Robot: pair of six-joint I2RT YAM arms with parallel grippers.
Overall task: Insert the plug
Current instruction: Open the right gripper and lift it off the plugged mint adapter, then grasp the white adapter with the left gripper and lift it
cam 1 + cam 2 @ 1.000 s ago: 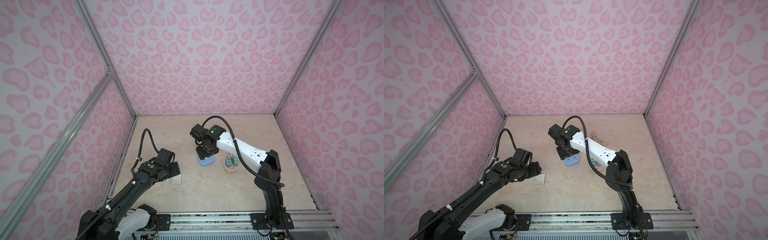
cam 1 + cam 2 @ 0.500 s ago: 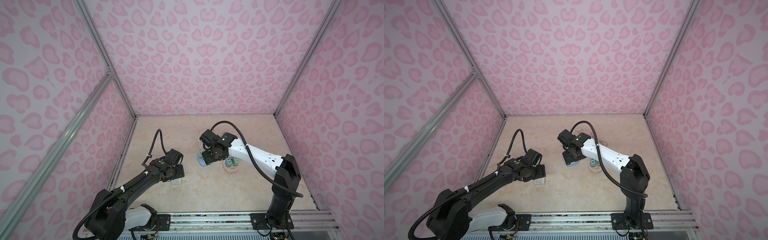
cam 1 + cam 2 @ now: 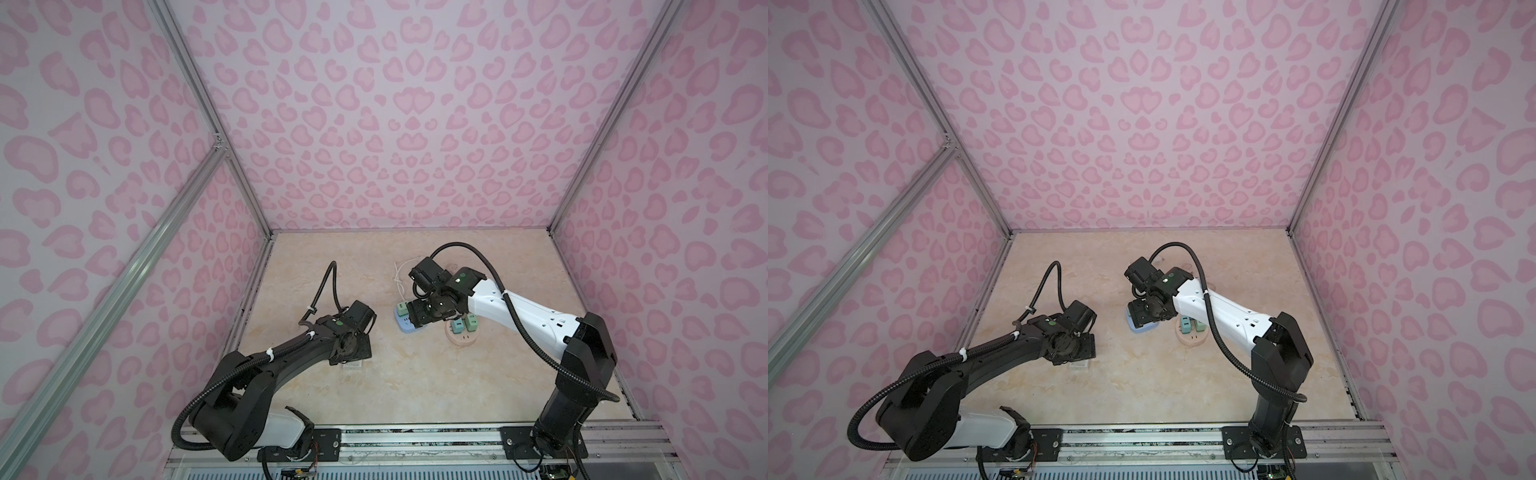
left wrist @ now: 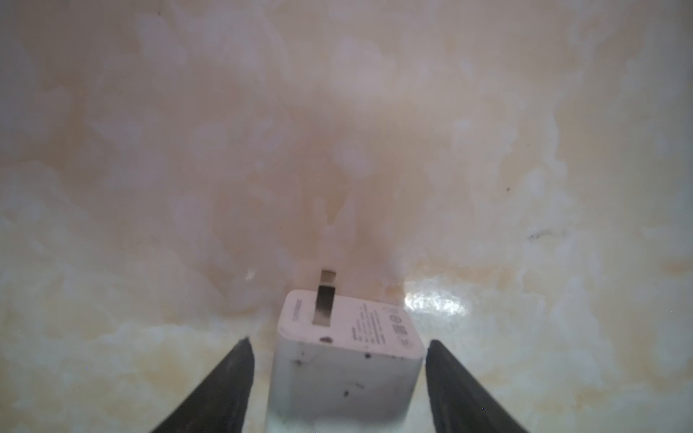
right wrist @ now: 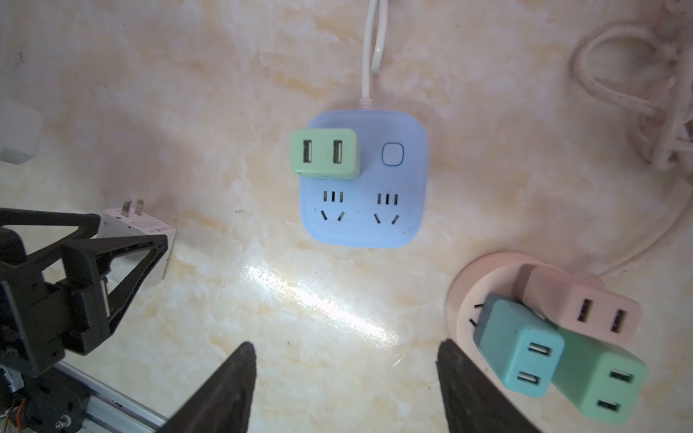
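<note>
My left gripper (image 4: 337, 346) stands wide astride the white plug (image 4: 347, 360), with a gap showing at one finger. The plug rests on the marble table (image 4: 337, 112). My right gripper (image 5: 347, 350) hangs wide and empty over the blue power strip (image 5: 375, 213). In a top view, the white plug (image 3: 351, 365) lies at about 8 o'clock from the blue power strip (image 3: 401, 326), and the round pink socket (image 3: 461, 340) at about 3 o'clock.

On my table (image 3: 415, 395): plug (image 4: 345, 360) lies left, between my left gripper's (image 4: 338, 340) fingers (image 4: 225, 382). At centre, square strip (image 5: 390, 225) with one adapter (image 5: 324, 153) on it; just right, round base (image 5: 468, 292) bearing three adapters (image 5: 519, 345). Behind both, cords (image 5: 371, 48).
</note>
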